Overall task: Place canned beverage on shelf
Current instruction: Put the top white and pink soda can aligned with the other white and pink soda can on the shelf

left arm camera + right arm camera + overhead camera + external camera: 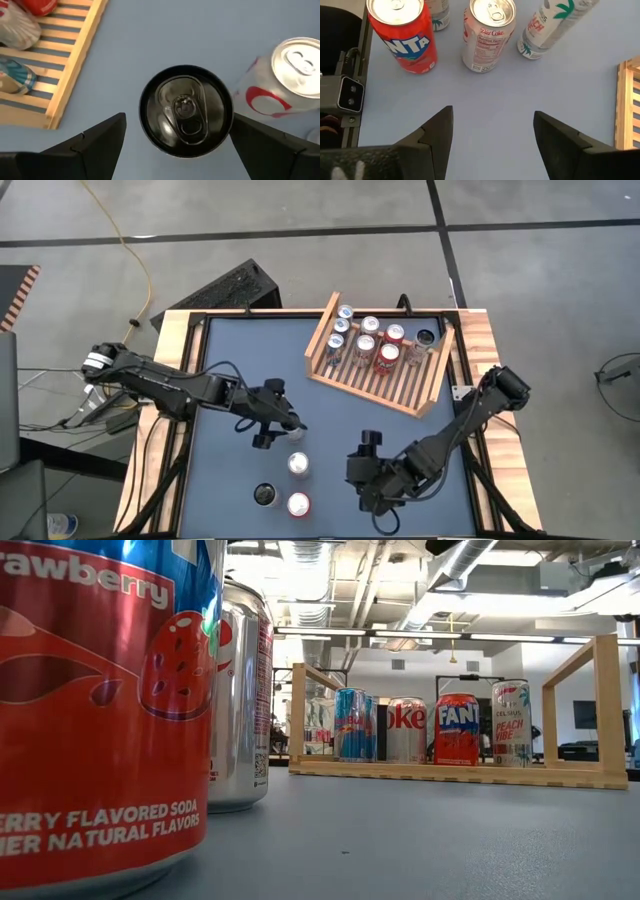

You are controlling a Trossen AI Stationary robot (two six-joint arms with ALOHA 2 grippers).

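- One blue-grey table (pixel 240 370) carries the whole scene; clock directions below are read on the view from above.
- One shelf (pixel 380 360), a light wooden slatted rack, sits at about 1 o'clock on the table. It already holds several upright cans in its far half, and the near slats are bare.
- Left gripper (pixel 177 120): near the table's centre, towards 8 o'clock. Its fingers are spread wide on either side of a black can (pixel 186 111) seen from above, and they do not clamp it.
- Right gripper (pixel 492 145): waiting at about 5 o'clock, fingers apart, holding nothing.
- Loose cans: a silver can (pixel 299 465) stands just beside the black one, and a red can (pixel 298 505) stands at 6 o'clock near the table edge.
- Step in hand, as judged: lining up for the pick, with no can lifted yet.
- Next move, as judged: lower squarely over the black can and close on its sides without nudging the silver neighbour. Then lift it, carry it towards 1 o'clock and set it upright on the free slats.
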